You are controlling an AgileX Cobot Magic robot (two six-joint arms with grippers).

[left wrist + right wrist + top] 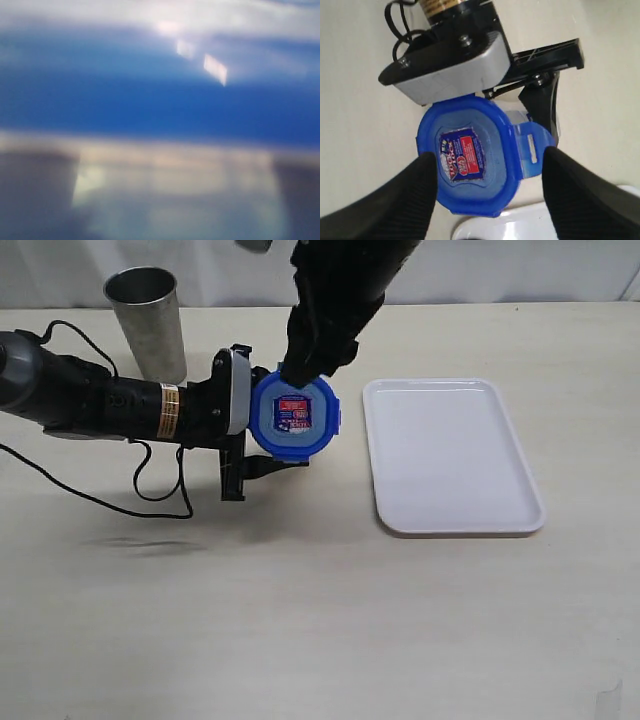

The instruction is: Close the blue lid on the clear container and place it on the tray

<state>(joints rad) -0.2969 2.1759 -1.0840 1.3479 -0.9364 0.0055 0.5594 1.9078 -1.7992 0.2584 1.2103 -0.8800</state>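
- Blue lid (295, 418) is held off the table, label facing us, in the exterior view, just left of the tray (455, 520) and apart from it. We see the right gripper (303, 375) hanging over the lid's far edge. The left gripper (288, 428) reaches in from the left beneath the lid. A steel cup (148, 320) stands behind the left arm.
- Left wrist view: all is blurred. We make out a blue band above the clear container (175, 195), which fills the frame. The left pincer grasps the container.
- Right wrist view: the right pincer is released, its fingers (390, 200) spread wide on either side of the lid. The lid rests on the container, with one tab sticking outward.
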